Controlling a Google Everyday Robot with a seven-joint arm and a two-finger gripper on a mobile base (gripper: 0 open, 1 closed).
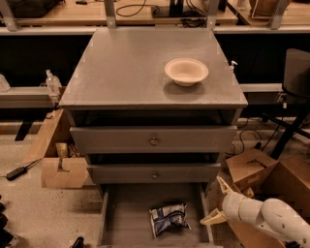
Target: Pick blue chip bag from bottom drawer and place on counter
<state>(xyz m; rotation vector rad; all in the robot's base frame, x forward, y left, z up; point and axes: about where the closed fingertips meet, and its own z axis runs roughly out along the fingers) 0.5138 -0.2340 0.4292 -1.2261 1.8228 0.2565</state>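
Observation:
The blue chip bag (168,218) lies crumpled on the grey floor of the open bottom drawer (126,213), right of centre. My gripper (216,201) is at the lower right, just outside the drawer's right wall, level with the bag and to its right. Its two cream fingers are spread apart and hold nothing. The white arm runs off to the lower right. The counter (126,68) is the grey cabinet top above, with a beige bowl (186,71) on its right side.
Two upper drawers with brass knobs (154,141) are shut. Cardboard boxes (256,169) stand right of the cabinet, behind my arm, and another box (60,164) on the left. A wooden workbench (155,12) runs behind. A black chair (295,77) is at far right.

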